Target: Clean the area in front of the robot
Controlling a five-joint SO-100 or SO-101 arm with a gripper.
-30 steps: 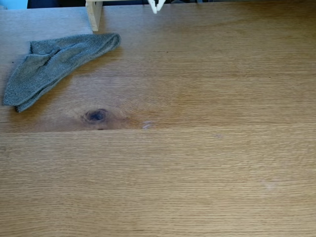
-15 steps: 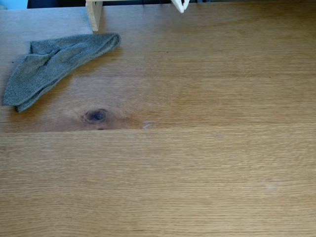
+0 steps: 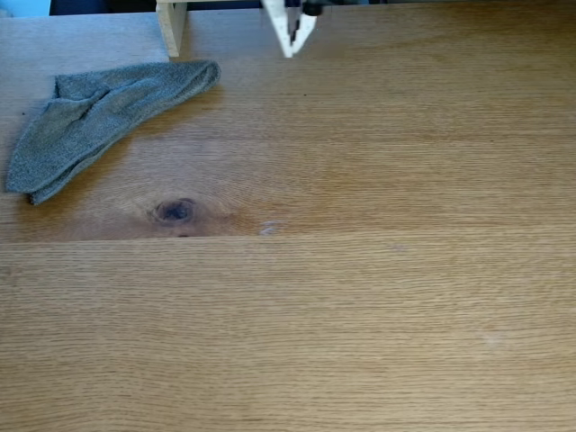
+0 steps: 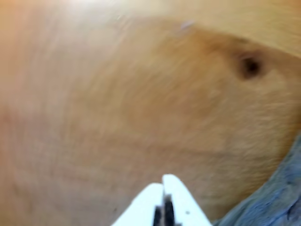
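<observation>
The oak tabletop (image 3: 360, 297) fills the fixed view, with a dark oval knot (image 3: 175, 211) left of centre. A gray sock-like cloth (image 3: 99, 112) lies crumpled at the upper left. My white pointed gripper (image 3: 289, 49) pokes in from the top edge, right of the cloth and apart from it, tips together and empty. In the blurred wrist view the gripper (image 4: 163, 186) shows at the bottom with its fingers closed, the knot (image 4: 249, 66) at upper right and the cloth's edge (image 4: 273, 202) at lower right.
A pale wooden post (image 3: 170, 25) stands at the top edge just above the cloth. A small pale fleck (image 3: 267, 229) lies right of the knot. A plank seam runs across the table near mid-height.
The gripper swung right along the top edge, then came back left and lower into view. The cloth has not moved.
</observation>
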